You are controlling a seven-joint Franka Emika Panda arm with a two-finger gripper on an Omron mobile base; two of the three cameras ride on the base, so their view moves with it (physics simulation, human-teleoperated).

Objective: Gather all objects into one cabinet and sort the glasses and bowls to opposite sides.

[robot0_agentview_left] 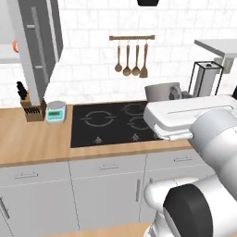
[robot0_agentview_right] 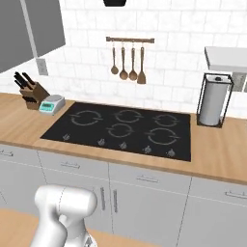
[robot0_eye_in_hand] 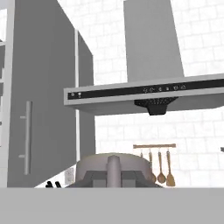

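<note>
The round, wide bowl (robot0_eye_in_hand: pixel 114 165) sits pinched in the pressed-together pincer (robot0_eye_in_hand: pixel 113 173), raised above the glossy black hob (robot0_agentview_left: pixel 113 122) with ring burners. Behind, 4 wooden utensils (robot0_agentview_right: pixel 128 60) hang before white tile; the counter (robot0_agentview_right: pixel 219 149) is pale woodgrain.

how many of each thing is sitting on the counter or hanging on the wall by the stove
wooden utensils on the wall rail: 4
knife block: 1
kitchen scale: 1
paper towel holder: 1
total: 7
</note>
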